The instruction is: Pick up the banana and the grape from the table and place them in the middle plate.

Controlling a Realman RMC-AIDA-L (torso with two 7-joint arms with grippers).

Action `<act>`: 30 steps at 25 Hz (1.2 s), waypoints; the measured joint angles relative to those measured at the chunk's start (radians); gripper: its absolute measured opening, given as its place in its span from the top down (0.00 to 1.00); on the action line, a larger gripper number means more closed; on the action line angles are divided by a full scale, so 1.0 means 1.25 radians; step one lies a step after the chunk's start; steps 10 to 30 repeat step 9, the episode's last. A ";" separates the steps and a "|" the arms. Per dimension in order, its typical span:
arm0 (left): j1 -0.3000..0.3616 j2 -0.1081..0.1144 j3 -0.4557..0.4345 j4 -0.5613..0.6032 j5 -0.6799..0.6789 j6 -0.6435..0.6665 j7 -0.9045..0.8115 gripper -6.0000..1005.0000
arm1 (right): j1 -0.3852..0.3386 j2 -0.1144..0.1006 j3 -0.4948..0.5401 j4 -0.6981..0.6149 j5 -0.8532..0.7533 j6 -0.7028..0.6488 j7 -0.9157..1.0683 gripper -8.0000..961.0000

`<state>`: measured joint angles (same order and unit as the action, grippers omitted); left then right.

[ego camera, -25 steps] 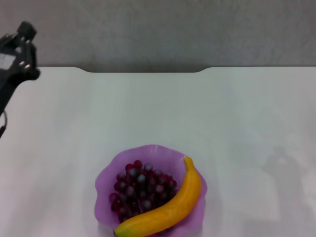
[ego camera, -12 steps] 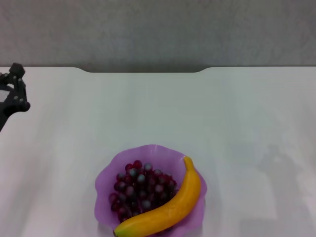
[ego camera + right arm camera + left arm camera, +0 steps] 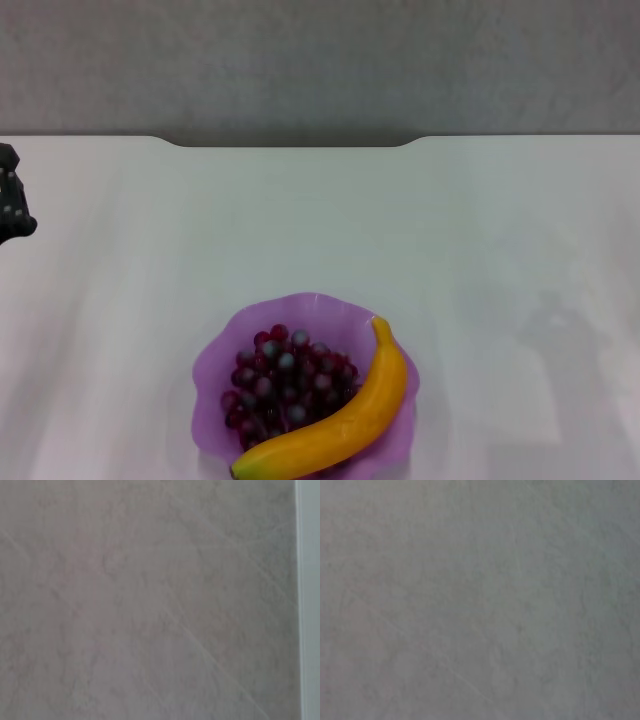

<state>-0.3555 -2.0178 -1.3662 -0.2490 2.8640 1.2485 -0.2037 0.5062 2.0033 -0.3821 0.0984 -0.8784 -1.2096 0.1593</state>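
Note:
In the head view the purple scalloped middle plate (image 3: 212, 362) sits on the white table (image 3: 400, 230) near the front edge. Inside it lies the grape (image 3: 280, 385), a dark red-purple bunch, on the plate's left half. The orange-yellow banana (image 3: 345, 420) curves along the plate's right side, its tip reaching past the front rim. Only a dark piece of my left arm (image 3: 12, 205) shows at the far left edge, well away from the plate. My right gripper is out of view. Both wrist views show plain grey surface, the right one with a pale strip along its right edge.
The table's far edge has a notched cut-out (image 3: 290, 143) against a grey wall (image 3: 320, 60). A faint shadow (image 3: 560, 340) falls on the tabletop at the right.
My left arm has drawn back leftward and down, almost out of the head view. The plate, grape and banana have not moved.

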 joint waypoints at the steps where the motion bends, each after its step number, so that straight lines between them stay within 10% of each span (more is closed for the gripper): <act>1: -0.001 -0.001 0.000 0.000 0.000 0.000 0.000 0.98 | 0.000 0.000 0.000 -0.004 0.000 -0.001 0.007 0.99; 30: -0.020 -0.008 0.000 0.017 0.001 -0.002 0.008 0.98 | 0.008 0.000 0.004 -0.013 0.004 -0.001 0.013 0.99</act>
